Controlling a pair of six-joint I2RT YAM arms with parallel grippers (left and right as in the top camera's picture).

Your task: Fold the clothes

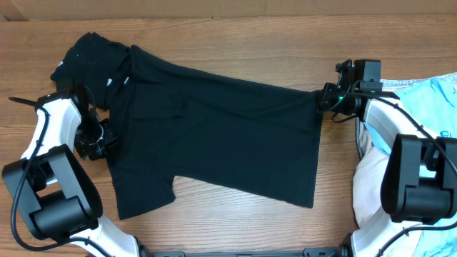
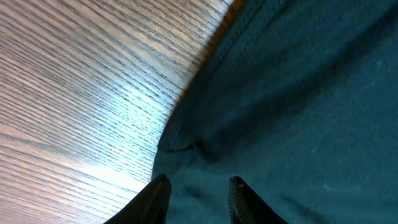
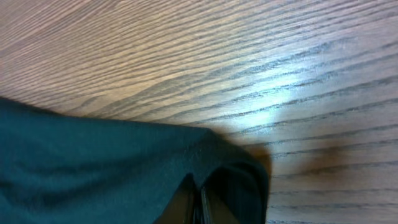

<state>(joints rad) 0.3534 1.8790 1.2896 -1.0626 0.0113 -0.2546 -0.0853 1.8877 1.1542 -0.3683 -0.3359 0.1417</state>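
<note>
The black shirt (image 1: 221, 135) lies spread over the middle of the desk (image 1: 235, 43). The right end effector (image 1: 327, 100) is clenched on its corner near the right edge. Whether the left end effector (image 2: 198, 185) holds cloth cannot be told. Such a thin pinch may slip when lifted and spoil the fold.

Light blue T-shirt (image 1: 434, 91) cut off at R edge, white piece (image 1: 365, 182) partly hidden under R arm (image 1: 418, 175).

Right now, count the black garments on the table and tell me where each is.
1. A black shirt spread across the middle, crumpled at the far left. It may hide more.
</note>
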